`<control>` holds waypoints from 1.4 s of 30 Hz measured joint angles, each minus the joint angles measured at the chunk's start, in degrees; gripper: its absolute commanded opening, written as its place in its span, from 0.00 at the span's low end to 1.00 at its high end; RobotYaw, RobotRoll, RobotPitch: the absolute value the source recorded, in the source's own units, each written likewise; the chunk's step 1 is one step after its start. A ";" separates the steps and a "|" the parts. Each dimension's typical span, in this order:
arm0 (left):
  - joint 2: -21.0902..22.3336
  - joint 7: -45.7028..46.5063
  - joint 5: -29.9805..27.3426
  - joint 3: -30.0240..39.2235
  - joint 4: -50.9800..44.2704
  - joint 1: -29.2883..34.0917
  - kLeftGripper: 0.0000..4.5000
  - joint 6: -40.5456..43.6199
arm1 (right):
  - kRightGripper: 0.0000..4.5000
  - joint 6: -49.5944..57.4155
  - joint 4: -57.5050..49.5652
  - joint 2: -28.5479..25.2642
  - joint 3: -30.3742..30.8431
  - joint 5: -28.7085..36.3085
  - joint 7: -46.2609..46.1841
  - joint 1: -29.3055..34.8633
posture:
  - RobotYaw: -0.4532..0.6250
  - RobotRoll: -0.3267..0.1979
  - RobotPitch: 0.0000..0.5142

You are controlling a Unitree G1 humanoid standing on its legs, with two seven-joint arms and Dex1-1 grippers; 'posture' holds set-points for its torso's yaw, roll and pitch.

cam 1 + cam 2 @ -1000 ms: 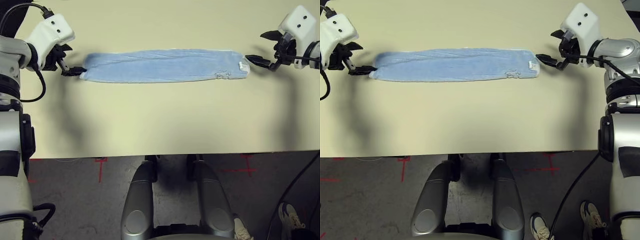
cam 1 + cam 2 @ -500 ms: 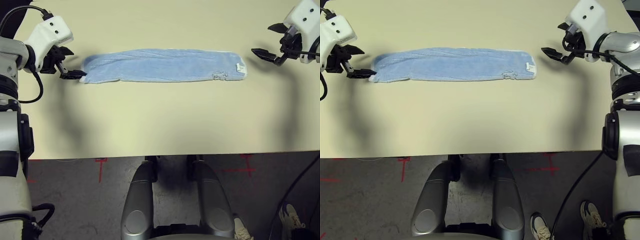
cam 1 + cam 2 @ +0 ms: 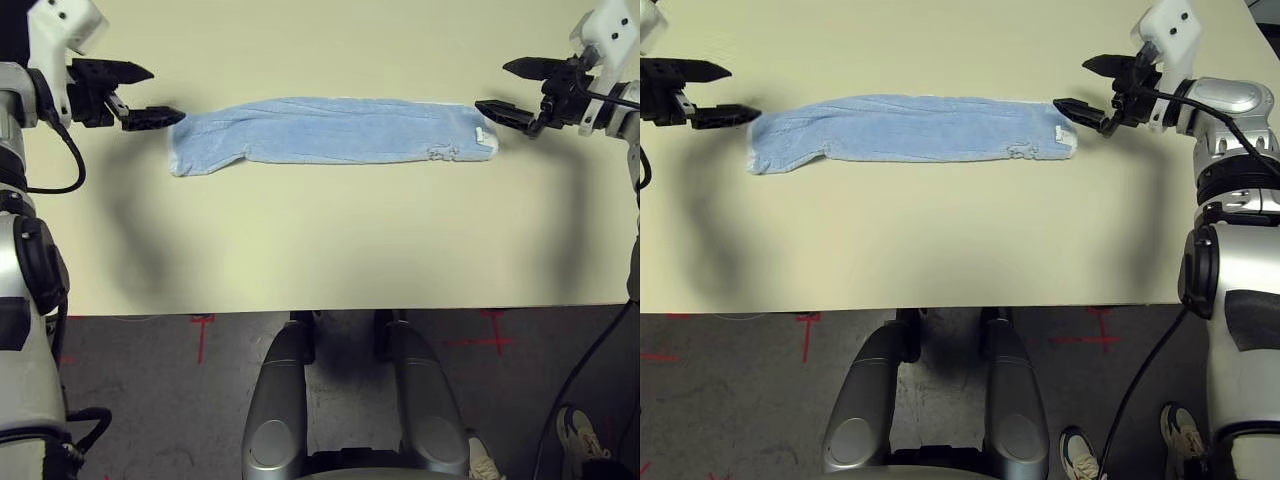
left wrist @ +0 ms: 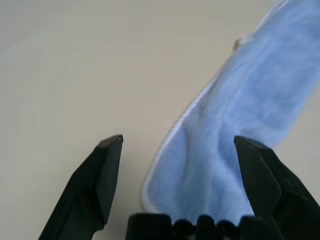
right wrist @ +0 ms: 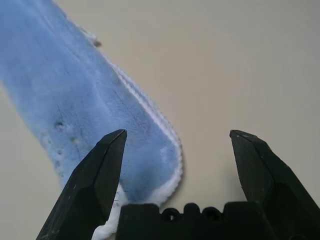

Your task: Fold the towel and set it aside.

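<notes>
Left and right eye views: blue towel lying flat as a long strip at 12 o'clock on the table, long axis 9 to 3, not folded up small, left end bent toward 7 o'clock. White tag at its 3 o'clock end, small ruffled patch near that, at about 4 on the strip. Left gripper at the strip's 10 o'clock, fingers spread, pinching nothing; right gripper at its 2 o'clock, also spread wide, nothing between the fingers. Lower fingertip of each overlaps a towel end in the left eye view; can't tell if either touches. Left wrist view: whitish edge running along the blue cloth, towel's left end reaching in between the spread fingers. Right wrist view: rounded corner with pale stitched border, cloth passing behind one finger, bare tabletop by the other. Left eye view has the left forearm from 8 to 9 o'clock; right eye view has the right forearm, silver with a dark band, around 3 to 4. Table pale cream, plain, soft arm shadows at 8 and 4 o'clock, straight near edge. Floor beyond it dark grey, red marks at 8 and 4 o'clock, black cable running down toward 5. Person's shoes on the floor around 4 to 5 o'clock.
</notes>
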 measured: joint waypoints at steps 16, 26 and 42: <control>-4.07 -3.87 -12.04 3.73 -23.51 21.29 1.00 9.22 | 0.99 64.46 -28.90 -4.94 -10.84 22.14 4.99 17.63 | 0.48 0.62 0.73; -7.75 5.68 -17.40 6.64 -38.03 31.95 1.00 5.50 | 0.99 86.54 -53.83 5.38 -29.72 36.60 -17.51 33.27 | 0.47 0.62 0.74; -7.18 -0.25 -17.76 3.61 -37.78 31.71 1.00 0.26 | 0.99 97.54 -67.85 27.73 -52.64 40.64 -51.45 28.83 | 0.47 0.62 0.75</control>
